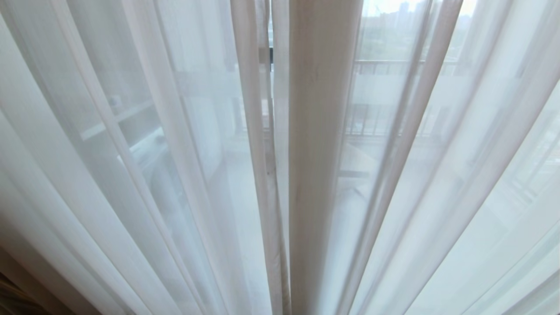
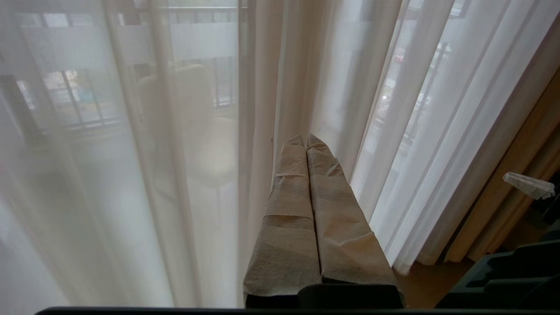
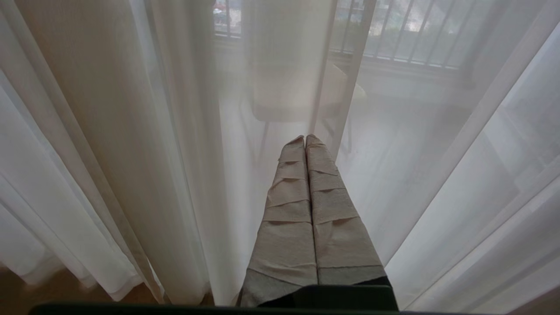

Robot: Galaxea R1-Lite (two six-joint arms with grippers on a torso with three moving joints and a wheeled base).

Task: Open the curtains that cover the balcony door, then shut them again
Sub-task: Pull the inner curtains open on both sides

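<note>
The curtains point(image 1: 323, 157) hang drawn across the whole head view as thin white sheers, and their two folded edges meet at the middle. Behind the curtains the balcony door point(image 2: 246, 78) shows as a dark upright frame with a frosted white band. A thick beige curtain panel point(image 2: 503, 175) hangs at the side of the sheers. My left gripper point(image 2: 305, 138), wrapped in beige tape, is shut and empty, its tip close in front of the central sheer fold point(image 2: 267, 131). My right gripper point(image 3: 305, 138) is also shut and empty, pointing at the sheers point(image 3: 183, 131). Neither gripper appears in the head view.
A pale chair point(image 3: 284, 87) and a railing point(image 3: 393, 35) stand on the balcony behind the sheers. The sheers' hems end just above a wooden floor point(image 3: 26, 288). Dark robot parts point(image 2: 507, 275) and a small pale wrapped piece point(image 2: 528, 185) sit beside the beige panel.
</note>
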